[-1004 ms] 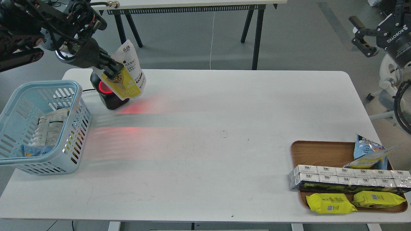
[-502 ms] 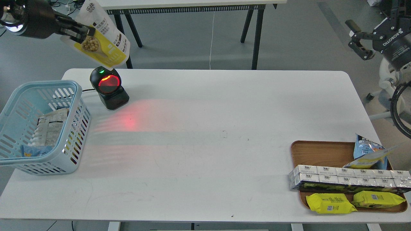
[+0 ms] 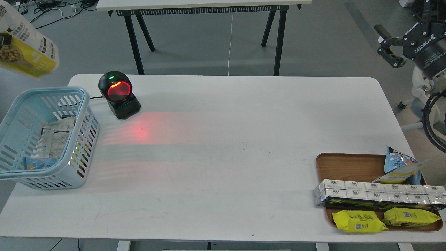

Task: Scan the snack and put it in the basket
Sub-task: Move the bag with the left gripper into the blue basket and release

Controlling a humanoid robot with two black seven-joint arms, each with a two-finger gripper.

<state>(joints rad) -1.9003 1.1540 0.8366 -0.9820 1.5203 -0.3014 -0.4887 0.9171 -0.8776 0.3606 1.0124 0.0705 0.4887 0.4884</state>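
Observation:
The snack (image 3: 29,48), a white and yellow pouch with a picture of beige nuts, hangs tilted in the air at the far left edge, above and behind the light blue basket (image 3: 84,104). Only a dark sliver of my left gripper (image 3: 2,39) shows at the frame edge, on the pouch. The rest of the left arm is out of view. My right gripper (image 3: 385,43) is open and empty, raised off the table's far right corner.
A black barcode scanner (image 3: 119,94) with a glowing red window stands right of the basket and casts red light on the table. The basket holds a few packs. A brown wooden tray (image 3: 348,167) at the front right holds boxes, yellow packs and a blue-and-yellow pouch.
My left gripper carried the snack up from the scanner's front and then left, almost out of view. The scanner now shows a green light. The right gripper barely moved.

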